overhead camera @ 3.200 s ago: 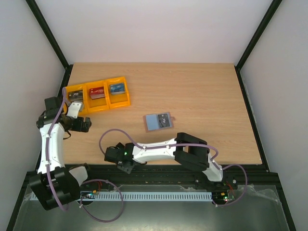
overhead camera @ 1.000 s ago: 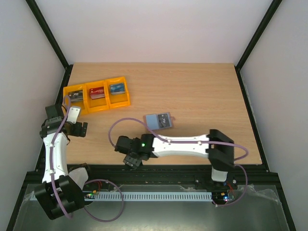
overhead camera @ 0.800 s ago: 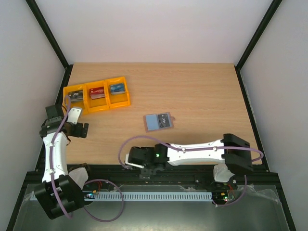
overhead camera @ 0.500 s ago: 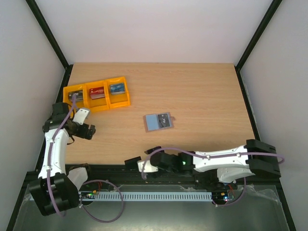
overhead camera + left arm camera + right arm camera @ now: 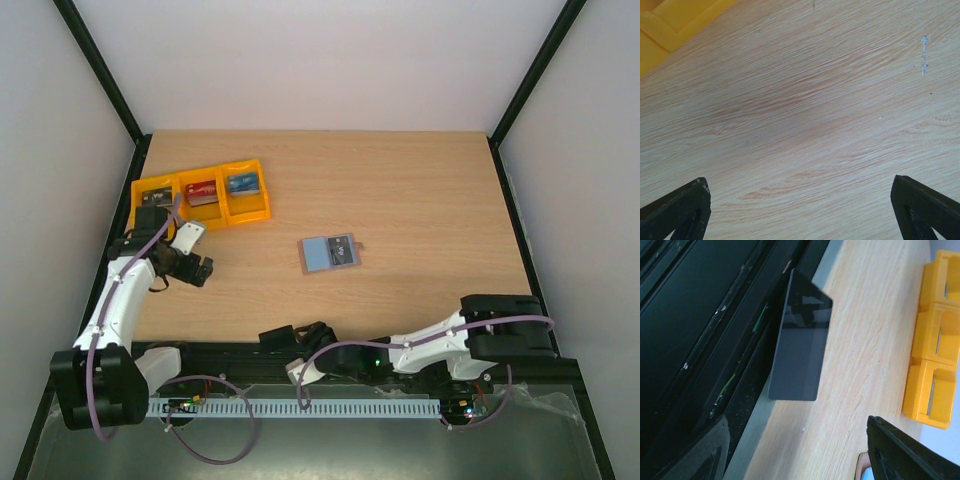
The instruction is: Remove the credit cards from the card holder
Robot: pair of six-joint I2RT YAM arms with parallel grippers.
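The card holder (image 5: pixel 330 252) lies flat mid-table, pale blue-grey face up; its corner shows in the right wrist view (image 5: pixel 863 471). A dark grey credit card (image 5: pixel 800 357) lies on the table's near edge, partly overhanging the black frame; it is a dark sliver in the top view (image 5: pixel 272 336). More cards, dark grey (image 5: pixel 153 198), red (image 5: pixel 202 192) and blue (image 5: pixel 243 183), sit in the yellow tray. My right gripper (image 5: pixel 303 342) (image 5: pixel 800 462) is open and empty, low at the near edge, short of the dark card. My left gripper (image 5: pixel 197 268) (image 5: pixel 800 215) is open and empty over bare wood just below the tray.
The yellow three-compartment tray (image 5: pixel 222 215) stands at the back left; it also shows in the right wrist view (image 5: pixel 935 365), and its corner in the left wrist view (image 5: pixel 670 20). The black frame rail (image 5: pixel 700 340) runs along the table's near edge.
My right arm has stayed at the near edge, its gripper sliding right. My left gripper has moved right and a little away from the left wall. The card holder has stayed put.
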